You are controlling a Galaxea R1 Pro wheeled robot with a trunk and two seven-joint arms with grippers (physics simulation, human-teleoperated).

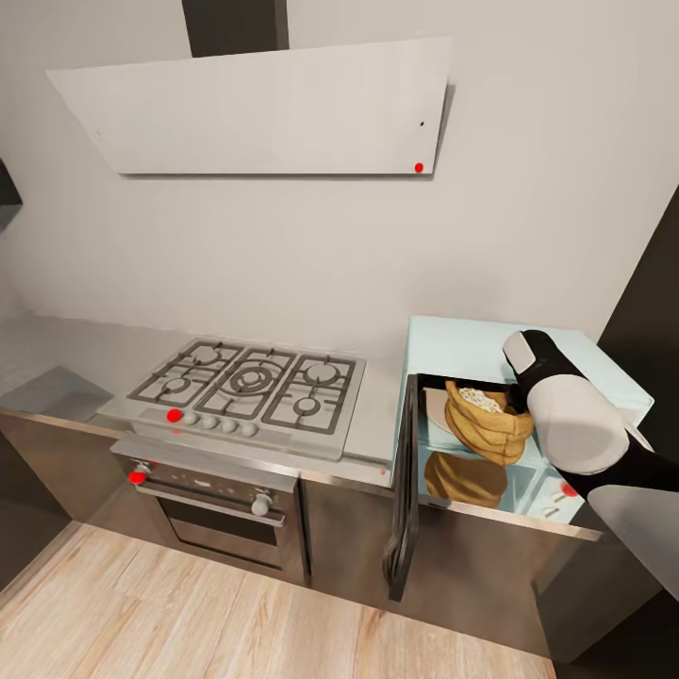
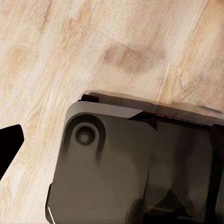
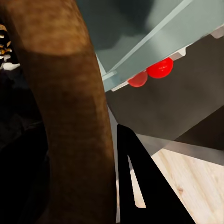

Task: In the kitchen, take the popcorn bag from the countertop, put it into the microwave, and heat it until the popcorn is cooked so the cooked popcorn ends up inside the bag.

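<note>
The right gripper (image 3: 109, 177) is pressed against the rim of the popcorn bag (image 1: 488, 420), and its grasp seems closed on it, inside the open microwave (image 1: 490, 344). The bag is tilted, with the popcorn (image 1: 481, 400) visible on top. The microwave door (image 1: 404, 490) hangs open. For the left gripper I cannot tell the state.

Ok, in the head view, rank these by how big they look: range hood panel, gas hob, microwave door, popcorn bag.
Largest to smallest as they look:
1. Range hood panel
2. Gas hob
3. Microwave door, open and seen nearly edge-on, so it looks narrower than it is
4. Popcorn bag, tilted inside the microwave, partly hidden by the right arm
</note>
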